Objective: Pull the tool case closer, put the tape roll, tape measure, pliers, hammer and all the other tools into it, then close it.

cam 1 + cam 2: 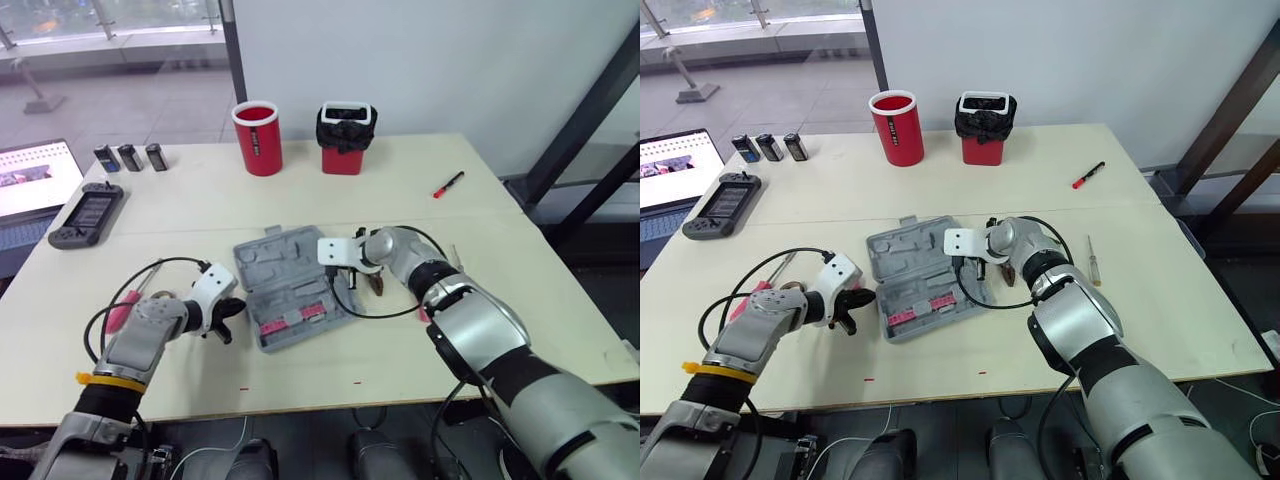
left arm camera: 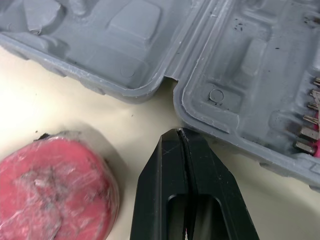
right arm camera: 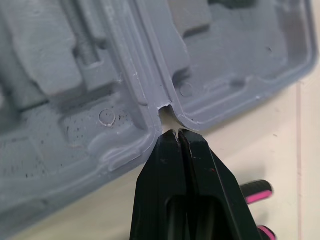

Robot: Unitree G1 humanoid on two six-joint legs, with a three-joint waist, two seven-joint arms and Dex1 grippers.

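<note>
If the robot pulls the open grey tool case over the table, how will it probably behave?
The tool case lies open and flat, so it should slide on the table rather than tip. It looks like thin moulded plastic holding little besides bits, so probably light. Pulling one half may fold it at the hinge.

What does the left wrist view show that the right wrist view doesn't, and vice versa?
Left wrist view: the pink tape roll on the table beside the tool case, and a row of bits inside it. Right wrist view: pink-and-black handle ends on the table. Both: the open grey case at its hinge notch, and black jaws pressed shut.
</note>
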